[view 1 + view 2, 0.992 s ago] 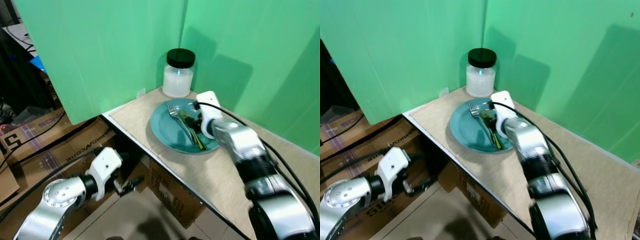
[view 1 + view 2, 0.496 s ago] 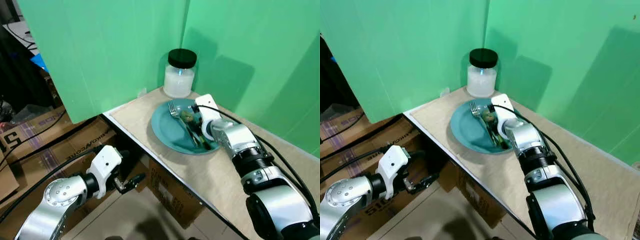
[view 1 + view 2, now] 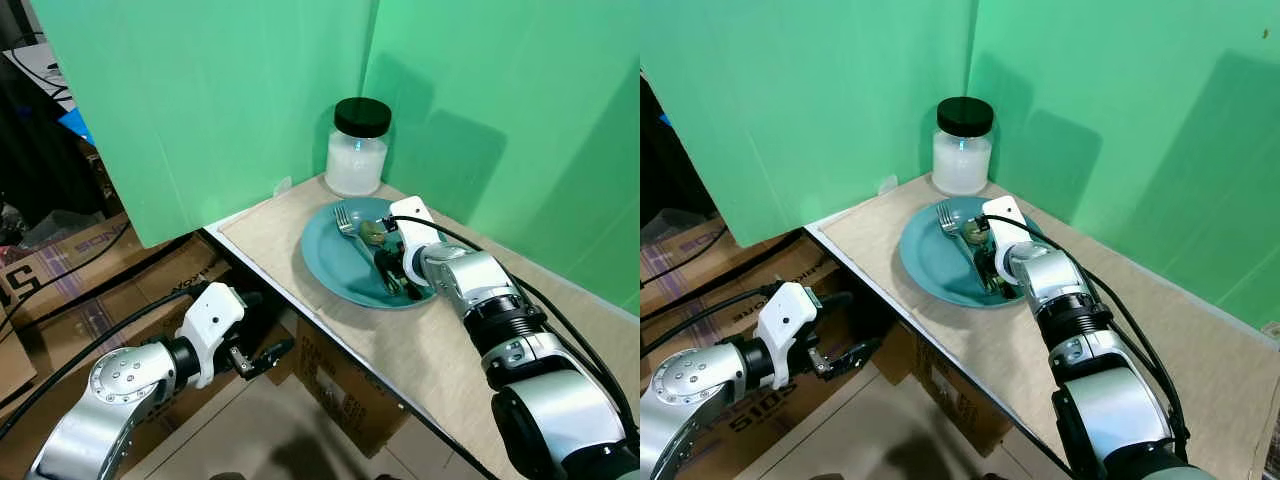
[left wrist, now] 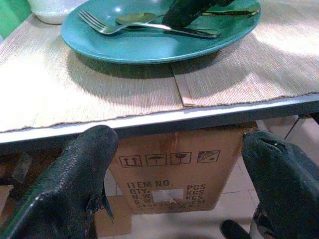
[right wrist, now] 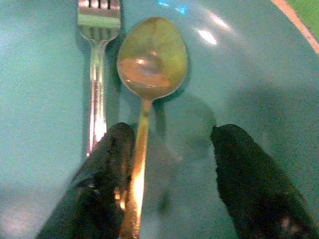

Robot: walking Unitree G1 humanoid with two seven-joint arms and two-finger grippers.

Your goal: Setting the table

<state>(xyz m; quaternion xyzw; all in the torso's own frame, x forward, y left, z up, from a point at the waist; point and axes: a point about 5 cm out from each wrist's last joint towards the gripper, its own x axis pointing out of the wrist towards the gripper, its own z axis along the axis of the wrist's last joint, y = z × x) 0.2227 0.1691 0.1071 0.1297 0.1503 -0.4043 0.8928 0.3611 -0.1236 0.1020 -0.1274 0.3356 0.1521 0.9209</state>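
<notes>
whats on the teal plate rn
A fork and a gold spoon lie side by side on the plate. The open right gripper straddles the spoon's handle, hiding its end.

Two green panels (image 3: 230,100) meet in a corner behind a table (image 3: 290,235) covered with a beige woven mat. Below its edge, cardboard boxes (image 4: 174,169) stand on a pale floor (image 3: 270,440), with black cables (image 3: 70,265) trailing over more boxes. The dark area at far left is hard to make out.
</notes>
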